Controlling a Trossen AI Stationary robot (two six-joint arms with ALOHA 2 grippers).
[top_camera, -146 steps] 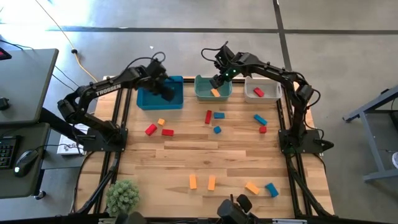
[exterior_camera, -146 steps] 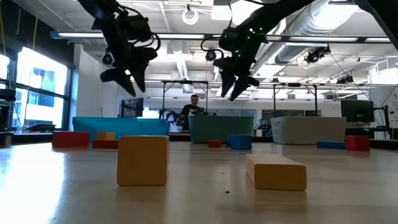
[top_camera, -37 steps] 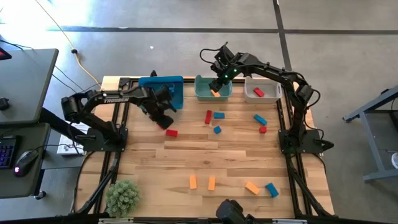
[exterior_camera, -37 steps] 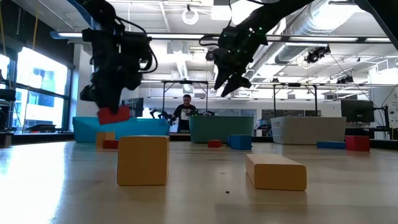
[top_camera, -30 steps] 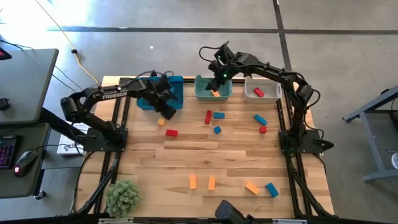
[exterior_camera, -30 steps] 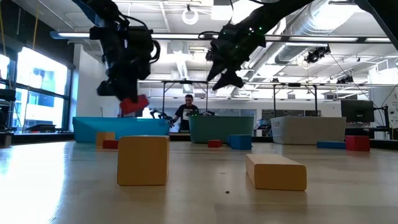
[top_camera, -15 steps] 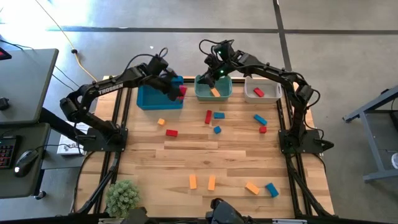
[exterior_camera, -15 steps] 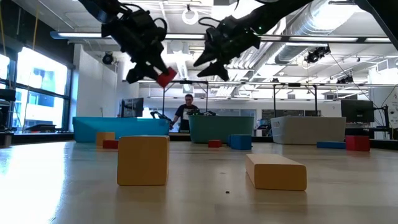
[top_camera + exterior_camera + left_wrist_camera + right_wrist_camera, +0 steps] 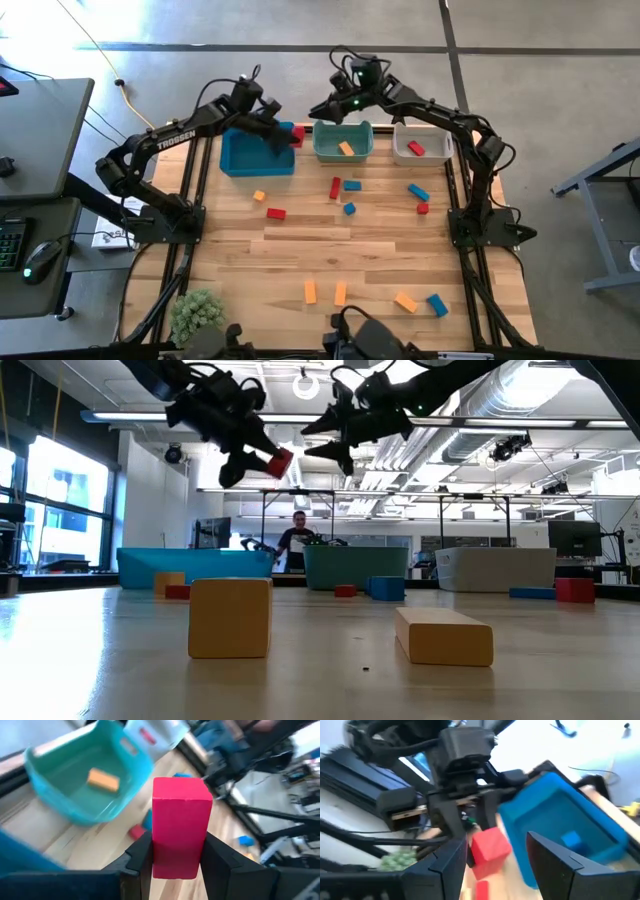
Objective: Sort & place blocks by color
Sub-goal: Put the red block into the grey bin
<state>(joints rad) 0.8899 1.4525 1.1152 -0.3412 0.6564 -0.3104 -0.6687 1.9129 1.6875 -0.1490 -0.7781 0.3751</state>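
Note:
My left gripper [image 9: 287, 135] is shut on a red block [image 9: 296, 132] high over the gap between the blue bin [image 9: 240, 160] and the teal bin [image 9: 343, 142]. The same block [image 9: 180, 820] shows in the middle of the left wrist view. My right gripper [image 9: 316, 110] stands open above the teal bin's far left corner, pointing toward the table's left, a little apart from the red block [image 9: 490, 846]. An orange block [image 9: 346, 148] lies in the teal bin and a red one [image 9: 416, 148] in the white bin [image 9: 420, 150]. Loose red, blue and orange blocks lie on the table. My left gripper pinches the red block by two opposite sides [image 9: 159, 854] at its rear end, between the two fingers [image 9: 136, 862]. The fingers slant down toward the table's right. The block's far end [image 9: 281, 460] sticks out past the fingertips, and the block is lifted clear of table and bins.
On the table lie an orange block [image 9: 259, 196], red blocks [image 9: 275, 213] [image 9: 335, 188] [image 9: 423, 208] and blue blocks [image 9: 352, 185] [image 9: 418, 192]. Near the front edge lie orange blocks [image 9: 310, 292] [image 9: 405, 302] and a blue one [image 9: 437, 305]. A small plant [image 9: 197, 315] stands front left.
My left gripper has carried the red block up from low above the table toward the far edge and the right, tipping from pointing down to nearer level. My right gripper has risen over the teal bin and tipped up toward level, swinging toward the left; it stays open.

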